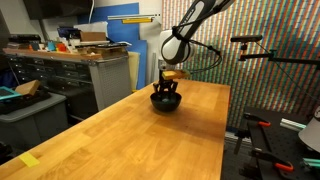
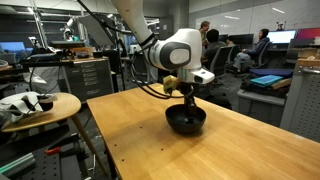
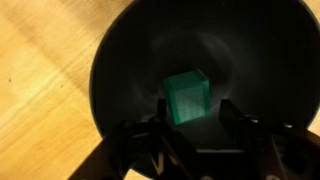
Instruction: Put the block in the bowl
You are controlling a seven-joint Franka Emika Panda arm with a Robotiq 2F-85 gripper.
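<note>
The green block [image 3: 188, 97] lies inside the black bowl [image 3: 130, 60] near its middle, seen in the wrist view. My gripper [image 3: 196, 110] reaches into the bowl with its two dark fingers spread to either side of the block and not touching it. In both exterior views the gripper [image 1: 166, 88] [image 2: 188, 100] reaches down into the bowl [image 1: 166, 101] [image 2: 186, 122], which sits on the wooden table [image 1: 150, 140]. The block is hidden in the second exterior view.
The bowl stands near the table's far end [image 2: 140, 130]. A cabinet with clutter [image 1: 90, 60] stands beside the table. A round stool with objects [image 2: 35, 105] is nearby, and people sit at desks [image 2: 215, 50] behind.
</note>
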